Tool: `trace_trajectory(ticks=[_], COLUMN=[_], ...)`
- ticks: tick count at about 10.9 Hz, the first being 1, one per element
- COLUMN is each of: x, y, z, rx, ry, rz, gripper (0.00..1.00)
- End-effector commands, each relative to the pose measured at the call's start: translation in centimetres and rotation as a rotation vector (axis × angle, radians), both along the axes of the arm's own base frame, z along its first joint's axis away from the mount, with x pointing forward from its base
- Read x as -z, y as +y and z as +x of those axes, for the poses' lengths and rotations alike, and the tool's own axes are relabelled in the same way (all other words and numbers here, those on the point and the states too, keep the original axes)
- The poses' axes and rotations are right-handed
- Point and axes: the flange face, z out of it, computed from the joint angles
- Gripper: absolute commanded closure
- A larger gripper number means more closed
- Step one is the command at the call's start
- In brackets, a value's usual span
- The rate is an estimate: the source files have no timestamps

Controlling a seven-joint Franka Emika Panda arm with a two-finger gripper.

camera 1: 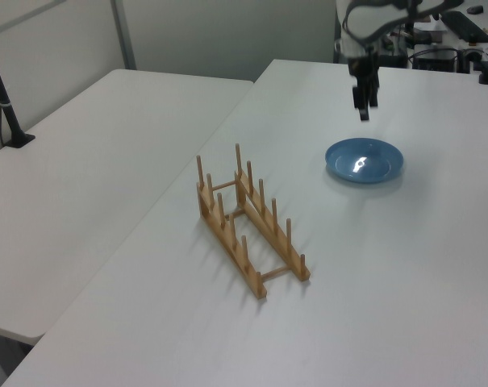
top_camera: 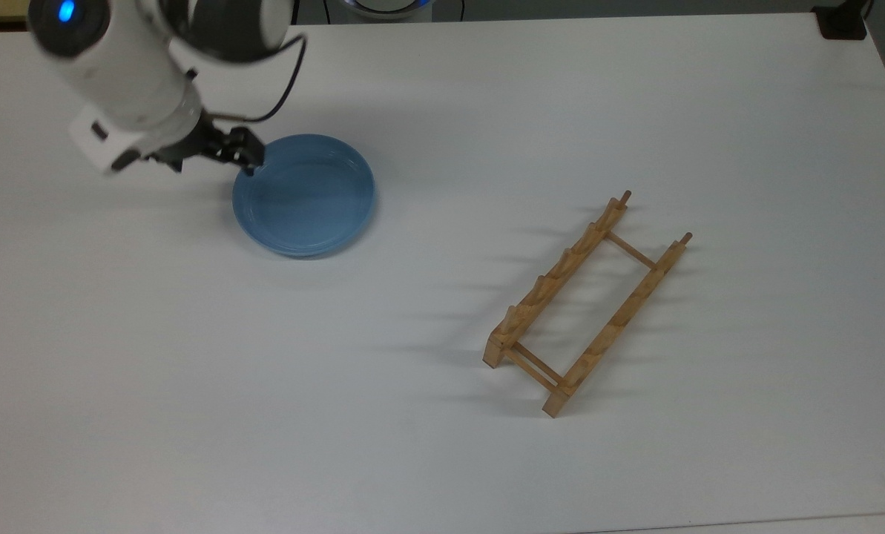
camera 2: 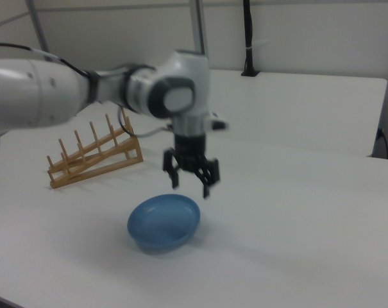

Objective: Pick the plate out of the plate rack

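in the top view, the gripper point(top_camera: 238, 152) hangs above the left rim of the light blue plate point(top_camera: 305, 196), its fingers spread apart and holding nothing. the plate lies flat on the white table point(top_camera: 442, 445), well apart from the empty wooden plate rack point(top_camera: 587, 300) to its right.

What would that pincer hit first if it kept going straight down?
Probably the plate, at its rim nearest the open pincer, which hangs just above it. Depth is unclear, so it could instead land on the table beside it.
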Motion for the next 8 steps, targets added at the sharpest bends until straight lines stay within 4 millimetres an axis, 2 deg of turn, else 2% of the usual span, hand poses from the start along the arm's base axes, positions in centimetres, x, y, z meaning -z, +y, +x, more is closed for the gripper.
trace_trajectory(ticks=[1,2,3,6,8], x=[-8.9,-10.7,-11.4,-13.6,-13.9], y=[8.3,11.0,13.8,14.0,13.6], z=[-2.3,-3.2,-3.3,-3.9,-4.0], rx=[0.006,-0.03,-0.08,-0.052,-0.046], ry=[-0.056,-0.048,-0.053,-0.102,-0.109], rz=[-0.038,-0.02,-0.02,-0.024,-0.026], gripper=[0.0,0.0,0.0,0.0,0.0])
